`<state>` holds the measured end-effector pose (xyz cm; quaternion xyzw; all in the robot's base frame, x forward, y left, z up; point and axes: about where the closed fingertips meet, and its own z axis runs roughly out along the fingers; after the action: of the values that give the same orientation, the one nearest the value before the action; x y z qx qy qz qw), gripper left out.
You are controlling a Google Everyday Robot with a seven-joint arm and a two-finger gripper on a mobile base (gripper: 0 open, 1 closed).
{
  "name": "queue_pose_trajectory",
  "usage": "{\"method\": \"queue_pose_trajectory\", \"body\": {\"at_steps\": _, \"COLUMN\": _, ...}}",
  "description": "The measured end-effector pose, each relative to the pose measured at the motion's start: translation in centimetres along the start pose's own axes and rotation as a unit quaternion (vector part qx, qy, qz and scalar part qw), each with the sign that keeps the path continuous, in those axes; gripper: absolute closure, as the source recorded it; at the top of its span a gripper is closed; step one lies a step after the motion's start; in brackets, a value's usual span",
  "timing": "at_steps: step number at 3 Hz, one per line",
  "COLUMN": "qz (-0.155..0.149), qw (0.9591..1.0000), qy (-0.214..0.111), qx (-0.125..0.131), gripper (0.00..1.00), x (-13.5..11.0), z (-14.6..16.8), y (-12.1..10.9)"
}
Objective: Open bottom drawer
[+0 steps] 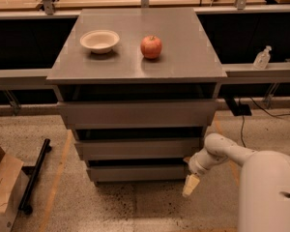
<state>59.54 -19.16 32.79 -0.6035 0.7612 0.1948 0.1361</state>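
The grey three-drawer cabinet (135,71) stands in the middle of the view. Its bottom drawer (135,172) is the lowest, narrowest-looking flat grey front, just above the floor. My white arm (232,153) reaches in from the lower right. My gripper (190,182) hangs with its pale fingertip pointing down at the right end of the bottom drawer's front, close to its right corner. I cannot tell whether it touches the drawer.
A white bowl (99,40) and a red apple (151,47) sit on the cabinet top. A cardboard box (2,192) and a black bar (35,174) lie on the floor at left. A clear bottle (262,58) stands on the right ledge. A cable (261,111) runs along the floor at right.
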Motion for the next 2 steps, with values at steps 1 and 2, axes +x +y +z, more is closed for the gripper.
{"method": "queue_pose_trajectory", "body": {"at_steps": 1, "qz": 0.015, "qw": 0.9998, "qy": 0.011, "qx": -0.003, "gripper": 0.00, "x": 0.8, "z": 1.7, "y": 0.2}}
{"method": "queue_pose_trajectory", "body": {"at_steps": 2, "qz": 0.024, "qw": 0.9996, "qy": 0.009, "qx": 0.013, "gripper": 0.00, "x": 1.6, "z": 3.8, "y": -0.5}}
